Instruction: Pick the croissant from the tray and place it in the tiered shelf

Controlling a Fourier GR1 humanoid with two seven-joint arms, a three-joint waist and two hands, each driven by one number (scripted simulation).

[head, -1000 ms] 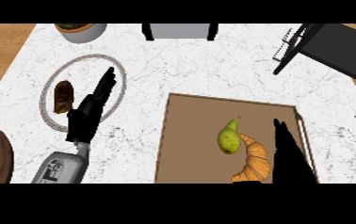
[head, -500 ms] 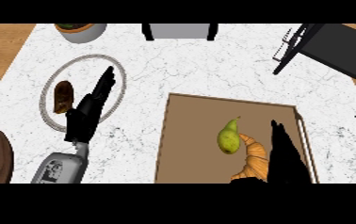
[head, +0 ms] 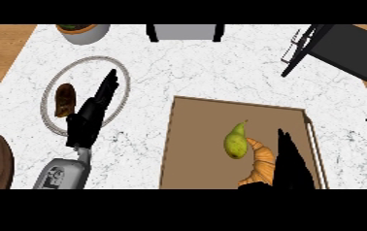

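On the brown tray (head: 193, 142) at the lower right of the white marble counter (head: 208, 74), we see the croissant (head: 260, 163) lying just beside a green pear (head: 237, 141), the two touching or nearly so. The right hand (head: 290, 164) lies over the croissant's right side with its fingers stretched straight toward the far edge of the tray; we cannot tell whether the thumb has closed on the pastry, and no curl round it shows. The left hand (head: 91, 113) is spread open with straight fingers over the right half of a round plate (head: 118, 74), which carries a dark brown piece of food (head: 64, 100) on its left half. At the far edge of the counter we make out a grey bowl (head: 84, 32) with something green and brown in it, a grey block on dark legs (head: 185, 31), and, at the upper right corner, a black tiered shelf (head: 326, 48), well apart from the tray.
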